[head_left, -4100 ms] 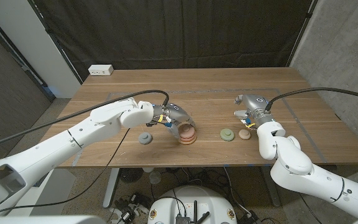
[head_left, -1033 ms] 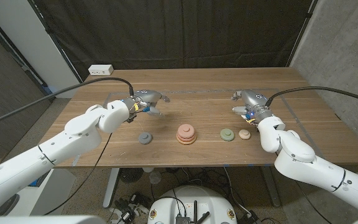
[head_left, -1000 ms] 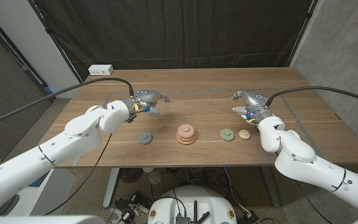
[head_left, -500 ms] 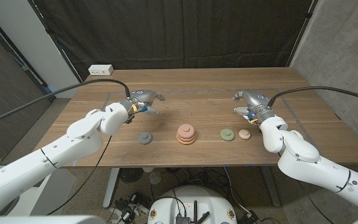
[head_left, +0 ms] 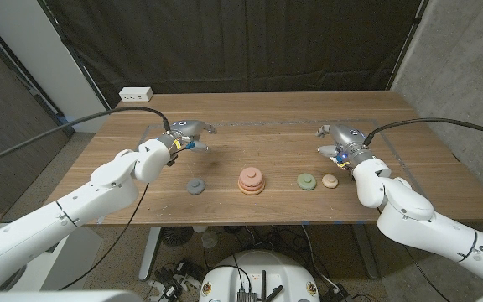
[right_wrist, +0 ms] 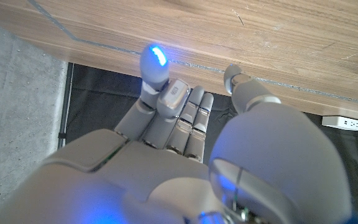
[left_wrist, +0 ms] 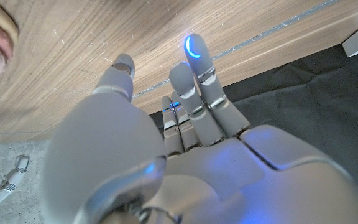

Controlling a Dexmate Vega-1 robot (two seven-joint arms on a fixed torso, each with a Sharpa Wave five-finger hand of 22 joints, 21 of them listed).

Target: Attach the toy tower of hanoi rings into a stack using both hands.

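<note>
My left hand sits further back now: left hand (head_left: 188, 132) and right hand (head_left: 340, 138) empty, fingers released, freeing my view of the stack (head_left: 251, 181) and three loose rings mid-desk near the front edge.

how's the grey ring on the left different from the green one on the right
The grey ring is bluish grey and lies alone on the robot's left of the pink stack. The green ring is sage green, looks a little wider, and lies on the stack's right with a small tan ring close beside it. Both lie flat on the table, each with a raised centre, and neither is touched by a hand.
</note>
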